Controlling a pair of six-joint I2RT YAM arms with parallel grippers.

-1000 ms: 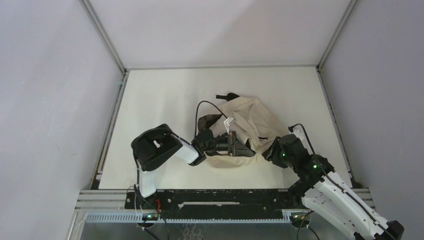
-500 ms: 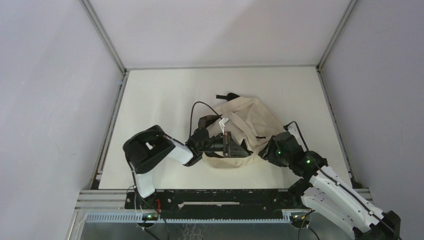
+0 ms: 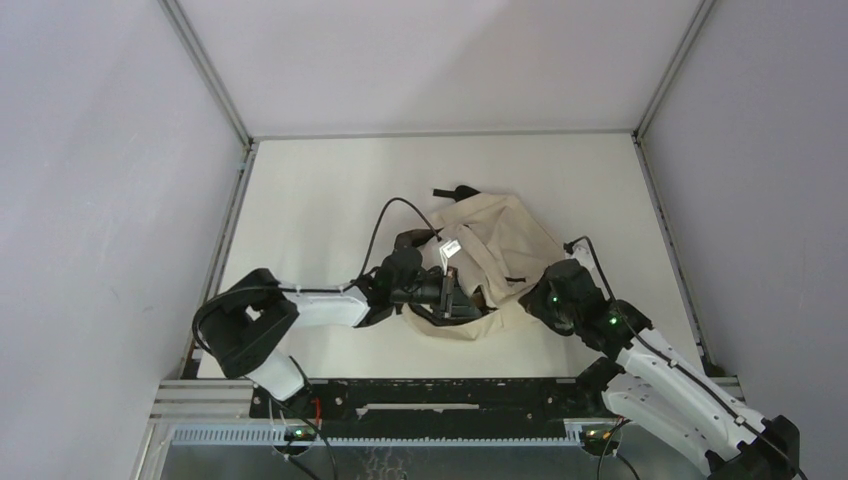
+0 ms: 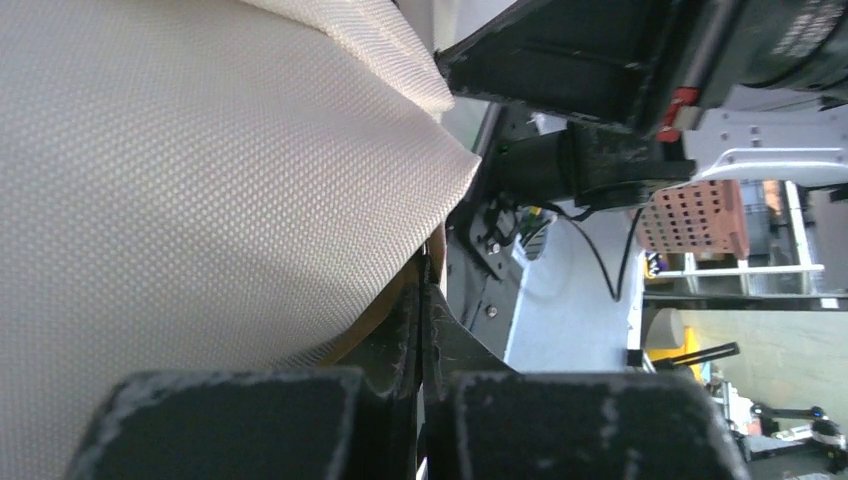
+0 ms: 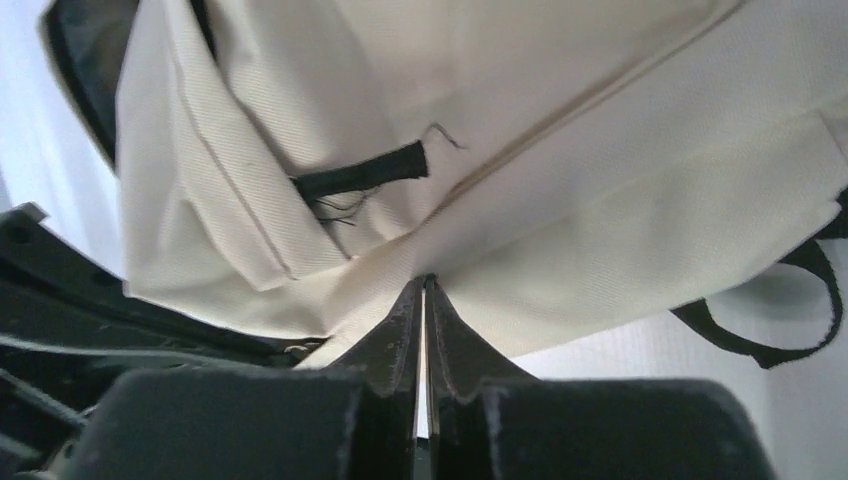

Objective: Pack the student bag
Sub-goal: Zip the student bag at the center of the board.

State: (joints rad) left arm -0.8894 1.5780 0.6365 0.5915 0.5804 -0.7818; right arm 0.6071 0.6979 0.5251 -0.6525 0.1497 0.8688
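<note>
Two pinches on the student bag [image 3: 500, 235], crumpled mid-frame on the white table [image 3: 310, 190]. Lower left: left gripper [image 4: 421, 300] clamped tight on canvas edge. Lower right: right gripper [image 5: 424, 290] closed on a fold below a frayed black strap [image 5: 365, 172]. Arm cable [image 3: 400, 200] arcs over bag's left side; canvas blocks the left part of left wrist view.

Bright, diffuse light casts faint shadows; the top view is sharp, wrist views blur close up.
</note>
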